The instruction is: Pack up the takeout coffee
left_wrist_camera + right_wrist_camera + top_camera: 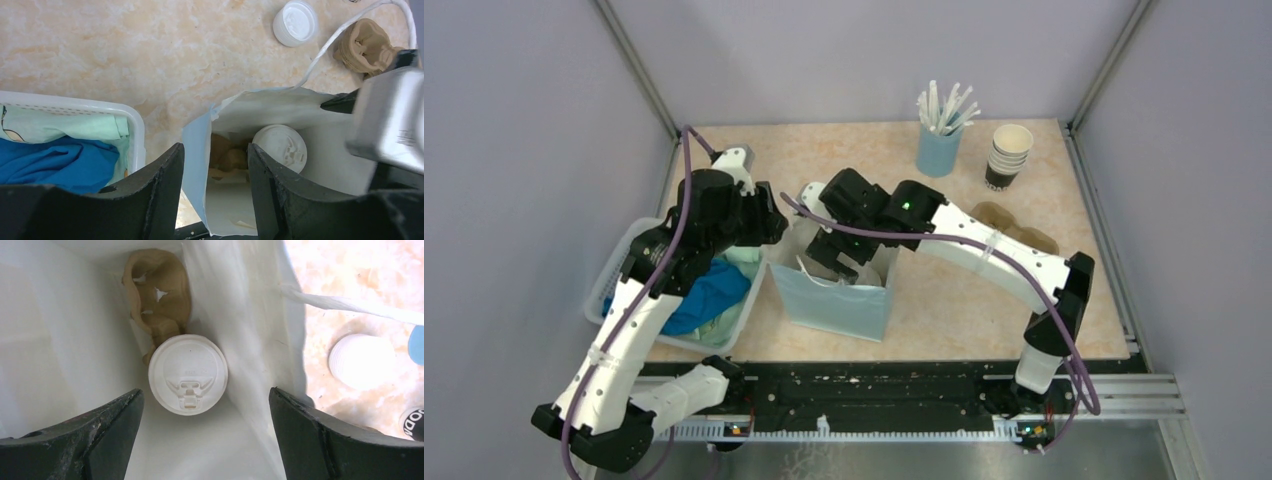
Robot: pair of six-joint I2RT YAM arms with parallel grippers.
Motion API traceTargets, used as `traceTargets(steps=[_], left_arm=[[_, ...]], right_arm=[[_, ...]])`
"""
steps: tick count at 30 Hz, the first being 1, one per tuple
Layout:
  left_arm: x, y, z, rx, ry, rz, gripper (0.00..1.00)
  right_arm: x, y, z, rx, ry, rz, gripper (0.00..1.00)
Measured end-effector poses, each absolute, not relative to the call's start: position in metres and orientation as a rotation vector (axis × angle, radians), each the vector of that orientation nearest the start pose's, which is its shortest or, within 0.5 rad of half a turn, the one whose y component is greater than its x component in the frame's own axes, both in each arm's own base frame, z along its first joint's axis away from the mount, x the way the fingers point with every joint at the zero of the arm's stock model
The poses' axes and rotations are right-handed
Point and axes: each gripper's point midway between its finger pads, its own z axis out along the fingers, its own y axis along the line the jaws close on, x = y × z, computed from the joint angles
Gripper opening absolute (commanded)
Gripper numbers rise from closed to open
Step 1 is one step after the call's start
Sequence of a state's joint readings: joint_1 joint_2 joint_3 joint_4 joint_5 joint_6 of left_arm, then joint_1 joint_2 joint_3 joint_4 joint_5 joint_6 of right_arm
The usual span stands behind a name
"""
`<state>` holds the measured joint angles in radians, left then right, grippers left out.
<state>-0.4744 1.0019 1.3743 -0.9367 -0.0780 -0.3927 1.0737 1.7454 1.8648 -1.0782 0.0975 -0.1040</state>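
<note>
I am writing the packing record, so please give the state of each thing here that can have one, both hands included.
takeout coffee: upright inside the bag, lid on, not gripped.
paper bag: standing, mouth open.
right hand: open, above the coffee.
left hand: open, fingers either side of the bag's wall.
loose lid: lying flat, on no cup.
cup stack: upright, lidless.
</note>
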Motion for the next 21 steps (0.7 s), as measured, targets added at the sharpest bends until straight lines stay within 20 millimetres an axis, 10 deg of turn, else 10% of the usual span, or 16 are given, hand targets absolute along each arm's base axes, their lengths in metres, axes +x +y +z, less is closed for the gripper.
traceTargets(steps=[21], left_arm=[[0.245, -0.127, 0.323, 0.036, 2.123, -0.433, 0.65]], right_arm=[[0.223, 0.327, 0.405, -0.941, 1.84, 0.435, 0.7]])
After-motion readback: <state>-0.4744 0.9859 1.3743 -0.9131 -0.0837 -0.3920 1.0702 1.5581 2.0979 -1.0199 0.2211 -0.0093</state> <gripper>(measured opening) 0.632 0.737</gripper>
